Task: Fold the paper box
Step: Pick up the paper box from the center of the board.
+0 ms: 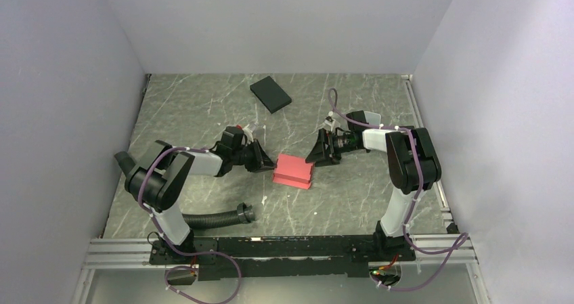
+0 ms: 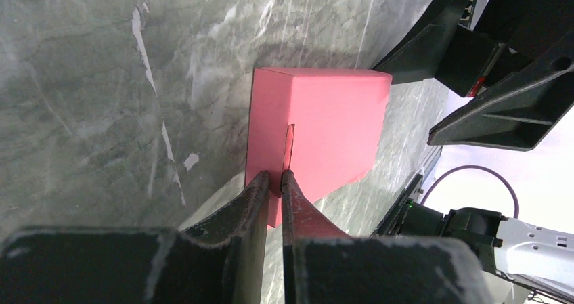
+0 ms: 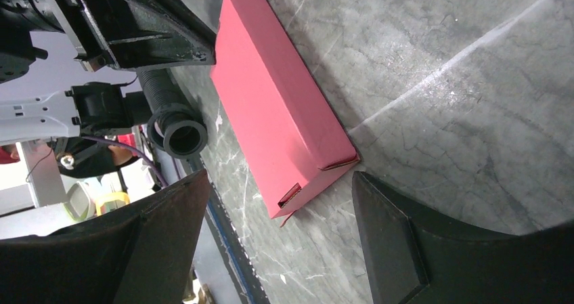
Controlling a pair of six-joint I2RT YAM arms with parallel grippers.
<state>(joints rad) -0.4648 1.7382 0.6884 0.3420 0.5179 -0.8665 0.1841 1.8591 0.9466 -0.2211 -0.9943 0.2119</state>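
Pinching paper box [image 2: 332,121] edge, left hand [image 2: 274,179]

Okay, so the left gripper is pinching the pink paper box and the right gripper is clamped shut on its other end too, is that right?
Not quite. The left gripper does pinch the paper box, but the right gripper is open, its fingers spread wide at the box's other end, as the right wrist view shows.

the left gripper [image 1: 269,163] and right gripper [image 1: 315,156] flank the paper box [image 1: 293,170], blocking its left and right sides; its near and far sides stand open. a black hose [image 1: 216,217] lies near-left.
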